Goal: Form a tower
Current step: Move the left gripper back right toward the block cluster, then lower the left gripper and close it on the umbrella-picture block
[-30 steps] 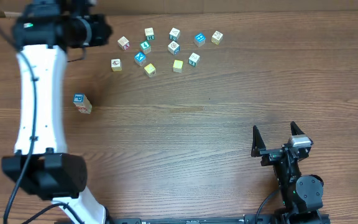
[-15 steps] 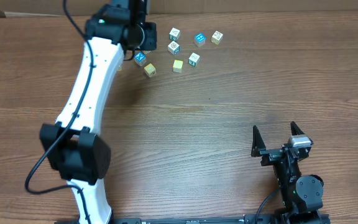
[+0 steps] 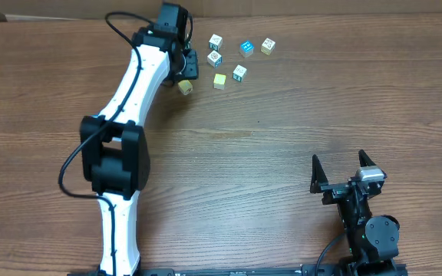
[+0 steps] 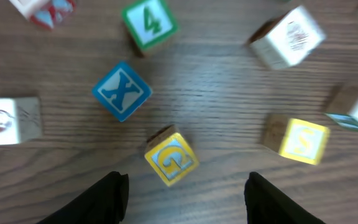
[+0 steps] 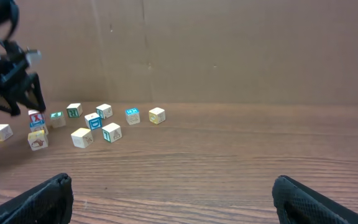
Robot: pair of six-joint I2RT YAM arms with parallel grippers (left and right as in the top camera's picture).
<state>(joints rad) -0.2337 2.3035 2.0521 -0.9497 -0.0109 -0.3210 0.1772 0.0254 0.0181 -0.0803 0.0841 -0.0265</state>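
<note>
Several loose cubes (image 3: 241, 48) on desk (image 3: 282, 130), left claw (image 4: 186, 186) apart above yellow G cube (image 4: 171, 157), empty, tower hidden, place unclear.

Small cubes (image 5: 111, 132) lie scattered on the wooden table (image 5: 229, 162), the right end effector's (image 5: 171, 183) dark fingers spread wide below.

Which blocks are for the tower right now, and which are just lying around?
Probably in the job: left gripper, open; yellow G cube just ahead of its fingers.

Just lying about for now: blue X cube, green 4 cube, yellow S cube, right gripper, parked open.
</note>
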